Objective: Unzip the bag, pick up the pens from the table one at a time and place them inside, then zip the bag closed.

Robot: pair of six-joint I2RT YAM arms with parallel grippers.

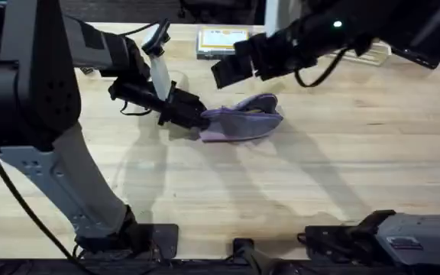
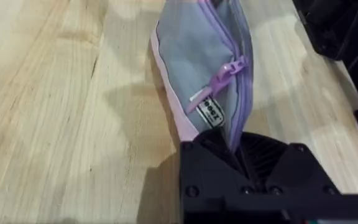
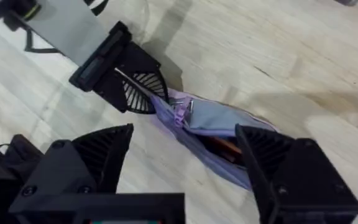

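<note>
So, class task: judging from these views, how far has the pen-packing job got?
Done: the bag is unzipped, with something orange already inside. In hand: the left gripper pinches the bag's end while the right gripper hovers open over it. Left: zipping shut; the zipper pull sits near the held end.

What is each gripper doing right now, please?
Left gripper: jaws shut on the end of the bag.
Right gripper: jaws open, poised above the bag, holding nothing.
</note>
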